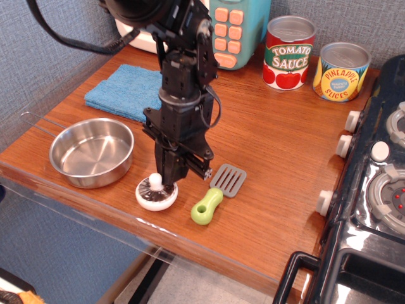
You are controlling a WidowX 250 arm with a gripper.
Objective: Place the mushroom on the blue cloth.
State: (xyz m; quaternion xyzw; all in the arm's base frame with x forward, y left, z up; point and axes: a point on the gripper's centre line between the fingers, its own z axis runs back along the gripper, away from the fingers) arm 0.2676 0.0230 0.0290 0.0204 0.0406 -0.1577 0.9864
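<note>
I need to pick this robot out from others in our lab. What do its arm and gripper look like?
The arm is all black, built from chunky, blocky segments with a rounded housing at the top. A black cable loops from its upper part towards the left wall, and a thinner one curls along its right side. The gripper is black too, with broad fingers. No markings are legible.

Bright, even room light from overhead. Soft, short shadows sit under the arm and the steel pan, whose bowl glares. The wooden table shows mild sheen. Focus is reasonably sharp; edges barely distorted.
</note>
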